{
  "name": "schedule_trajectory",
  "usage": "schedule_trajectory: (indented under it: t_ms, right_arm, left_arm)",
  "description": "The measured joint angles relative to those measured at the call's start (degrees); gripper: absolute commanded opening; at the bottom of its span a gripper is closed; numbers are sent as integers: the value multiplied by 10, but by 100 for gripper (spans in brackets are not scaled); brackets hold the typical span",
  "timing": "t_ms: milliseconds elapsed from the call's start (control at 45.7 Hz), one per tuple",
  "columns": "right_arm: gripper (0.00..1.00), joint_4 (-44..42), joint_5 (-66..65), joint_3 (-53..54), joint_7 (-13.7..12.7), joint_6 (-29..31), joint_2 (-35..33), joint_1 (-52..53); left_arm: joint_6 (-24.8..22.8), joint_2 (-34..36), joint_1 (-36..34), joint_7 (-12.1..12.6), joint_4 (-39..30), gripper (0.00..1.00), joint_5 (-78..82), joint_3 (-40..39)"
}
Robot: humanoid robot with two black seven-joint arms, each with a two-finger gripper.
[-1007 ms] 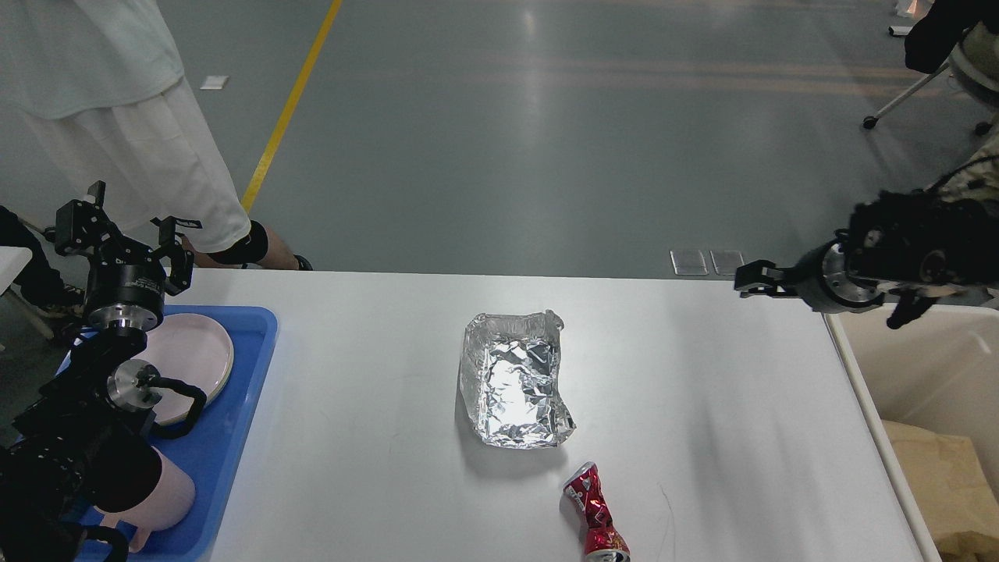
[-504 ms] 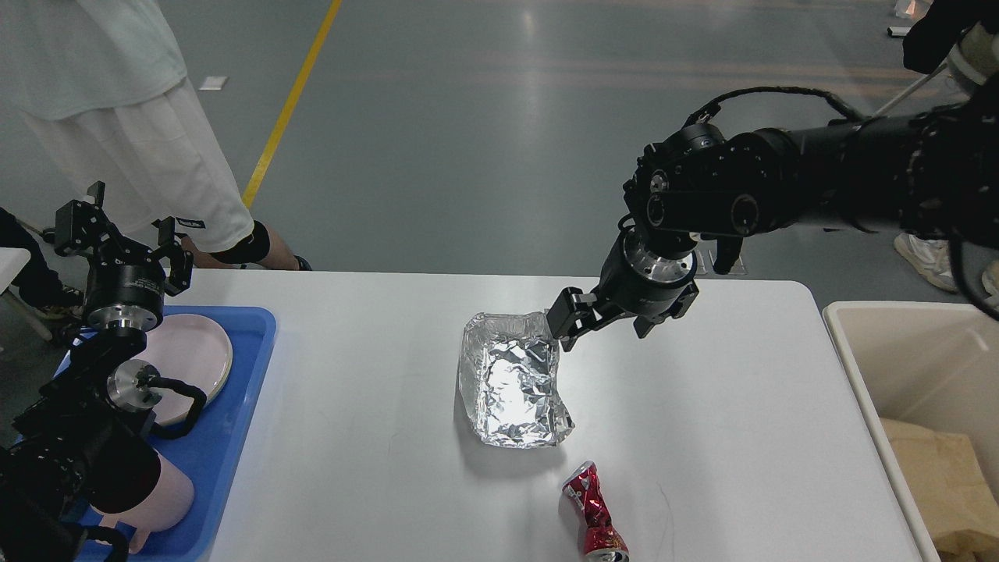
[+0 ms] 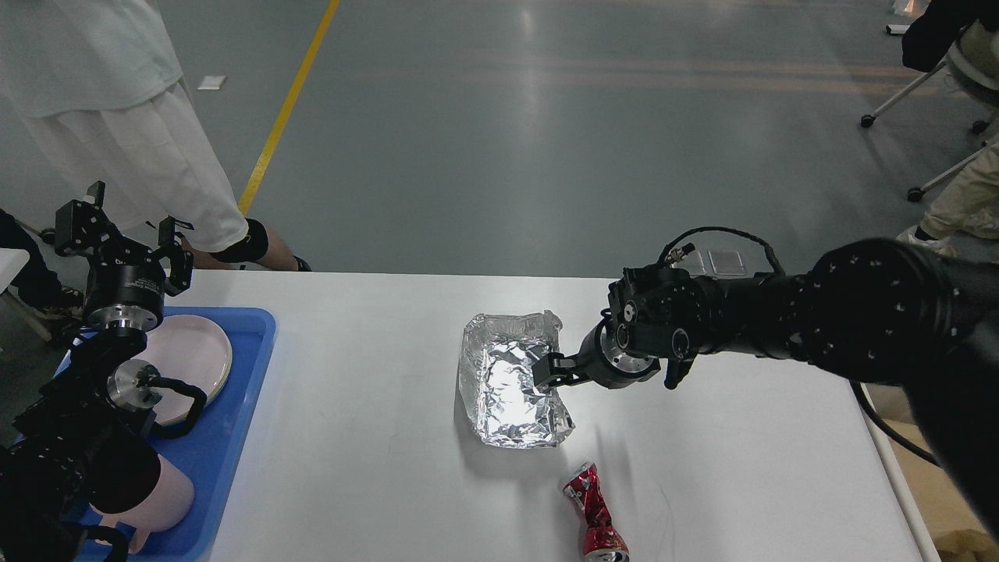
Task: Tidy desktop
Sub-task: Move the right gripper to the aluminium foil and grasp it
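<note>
The white desktop (image 3: 375,437) holds a crumpled silver foil tray (image 3: 507,390) at its middle and a crushed red can (image 3: 595,515) near the front edge. My right gripper (image 3: 549,372) reaches in from the right, low over the table. Its jaws are open and stand at the foil tray's right wall. I cannot tell whether they touch the foil. My left gripper (image 3: 125,238) is open and empty, raised above the far end of the blue tray (image 3: 246,390).
The blue tray at the left edge holds a pink plate (image 3: 195,351) and a pink cup (image 3: 164,499). A beige bin (image 3: 909,499) stands off the right edge, mostly hidden by my right arm. A person in white (image 3: 117,117) stands behind the far left corner.
My right arm has swung in from the far right, come down, and brought its gripper to the foil tray's right wall. The left arm has not moved.
</note>
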Motion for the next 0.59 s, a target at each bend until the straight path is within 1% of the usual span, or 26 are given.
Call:
schedule_trajectory:
  t_ms: [307, 416, 460, 482, 504, 569, 591]
  right_arm:
    - [100, -90, 0, 1, 0, -22, 29, -84]
    - [85, -98, 0, 1, 0, -24, 33, -98]
    - [76, -99, 0, 1, 0, -25, 34, -103]
    - [70, -99, 0, 1, 0, -27, 34, -105]
    - [59, -99, 0, 1, 0, -29, 34, -108]
    - [13, -99, 0, 1, 0, -36, 35, -112]
    - [1, -98, 0, 2, 0, -38, 35, -114]
  left_arm:
    - [0, 0, 0, 0, 0, 97, 0, 0]
    - [0, 0, 0, 0, 0, 97, 0, 0]
    - [0, 0, 0, 0, 0, 97, 0, 0]
    - [0, 0, 0, 0, 0, 97, 0, 0]
    - [0, 0, 0, 0, 0, 97, 0, 0]
    - [0, 0, 0, 0, 0, 97, 0, 0]
    - [0, 0, 0, 0, 0, 97, 0, 0]
